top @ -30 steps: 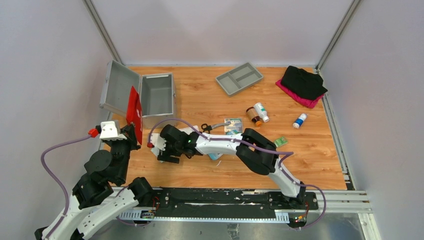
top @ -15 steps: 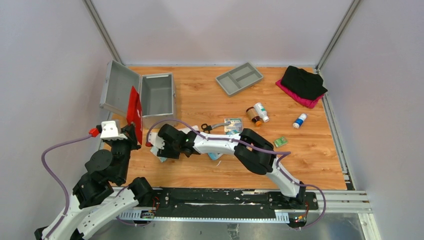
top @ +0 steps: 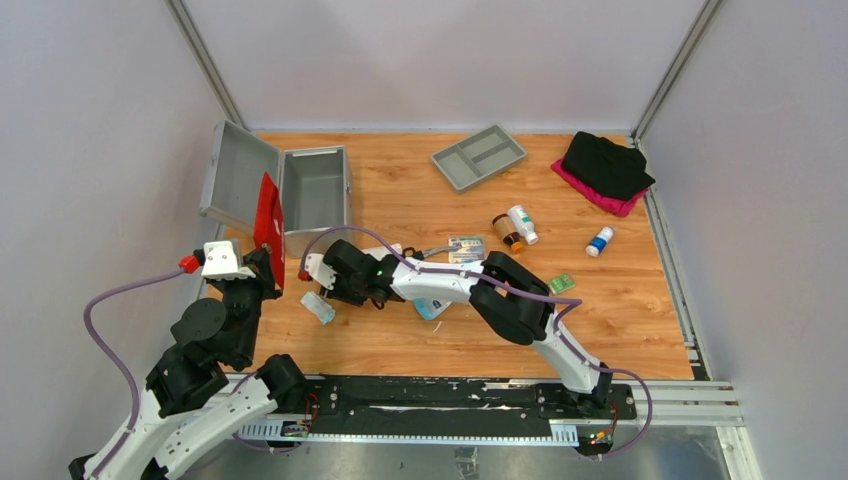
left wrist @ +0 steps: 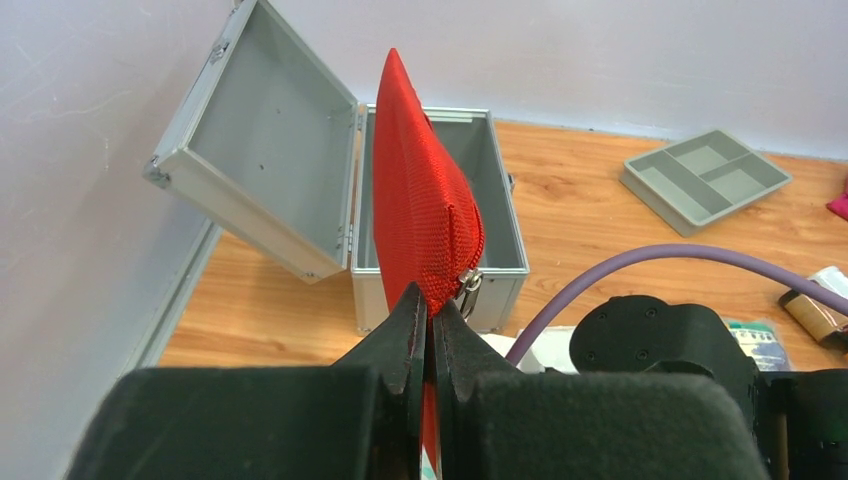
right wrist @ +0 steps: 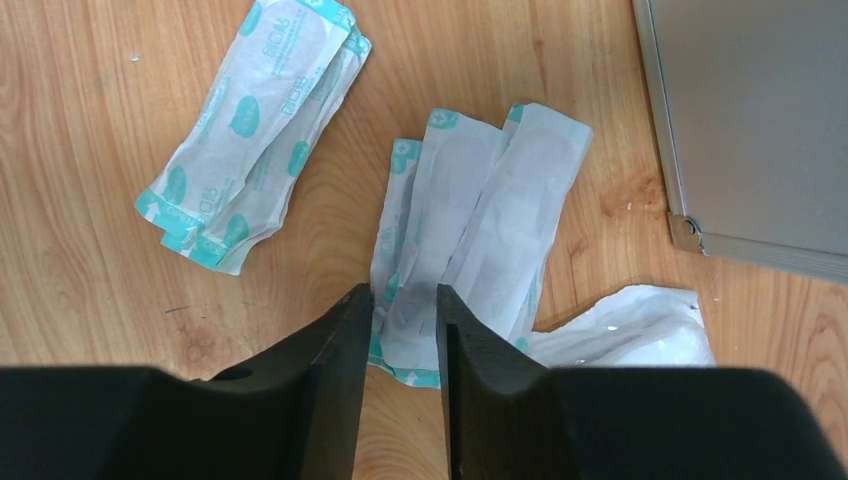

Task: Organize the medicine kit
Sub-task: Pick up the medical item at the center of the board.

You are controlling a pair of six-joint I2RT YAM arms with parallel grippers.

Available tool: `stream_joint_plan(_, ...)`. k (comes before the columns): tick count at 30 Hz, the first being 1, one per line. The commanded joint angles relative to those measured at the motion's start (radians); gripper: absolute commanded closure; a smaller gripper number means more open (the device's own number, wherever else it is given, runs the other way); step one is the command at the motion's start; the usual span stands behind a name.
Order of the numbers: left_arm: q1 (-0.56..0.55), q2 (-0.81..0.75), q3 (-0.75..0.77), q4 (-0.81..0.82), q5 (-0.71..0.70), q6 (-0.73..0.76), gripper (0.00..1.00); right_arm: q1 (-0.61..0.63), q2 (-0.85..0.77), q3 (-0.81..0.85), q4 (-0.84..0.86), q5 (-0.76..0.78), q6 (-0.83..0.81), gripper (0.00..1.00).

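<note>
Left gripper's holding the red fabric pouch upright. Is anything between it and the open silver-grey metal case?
Nothing visible. The red fabric pouch in the left gripper stands right before the silver-grey metal case, lid tipped back leftward. The right gripper sits aside over white bandage packets.

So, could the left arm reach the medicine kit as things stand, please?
Probably yes: the left gripper, shut on the red pouch, is just before the medicine kit, lid open, nothing between.

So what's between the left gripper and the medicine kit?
The red pouch, pinched by the left gripper, fronts the medicine kit; left wrist view.
</note>
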Motion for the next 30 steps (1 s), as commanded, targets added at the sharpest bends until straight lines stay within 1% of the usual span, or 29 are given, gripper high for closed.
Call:
stream_joint_plan(1,0.012,0.004,0.004,0.020,-0.005,0.004,1.00,-0.018,0.037,-0.049,-0.093,0.029,0.042,0.68)
stream_joint_plan(8,0.014,-0.004,0.001,0.026,0.001,0.007,1.00,-0.021,0.004,-0.085,-0.045,0.040,0.098,0.89)
stream_joint_plan(13,0.014,-0.006,0.001,0.026,0.006,0.007,1.00,-0.025,-0.058,-0.127,-0.001,0.022,0.142,1.00)
stream_joint_plan(18,0.014,-0.006,-0.001,0.027,0.016,0.008,1.00,-0.031,-0.136,-0.172,0.022,-0.031,0.190,1.00)
stream_joint_plan(23,0.014,-0.010,-0.009,0.042,0.044,0.017,1.00,-0.059,-0.223,-0.263,0.068,-0.132,0.290,1.00)
stream_joint_plan(27,0.014,-0.011,-0.026,0.077,0.116,0.040,1.00,-0.101,-0.323,-0.371,0.132,-0.221,0.386,1.00)
stream_joint_plan(28,0.014,-0.010,-0.030,0.089,0.151,0.048,1.00,-0.111,-0.349,-0.408,0.175,-0.244,0.408,1.00)
stream_joint_plan(30,0.014,-0.006,-0.039,0.107,0.197,0.059,1.00,-0.134,-0.400,-0.455,0.210,-0.291,0.428,1.00)
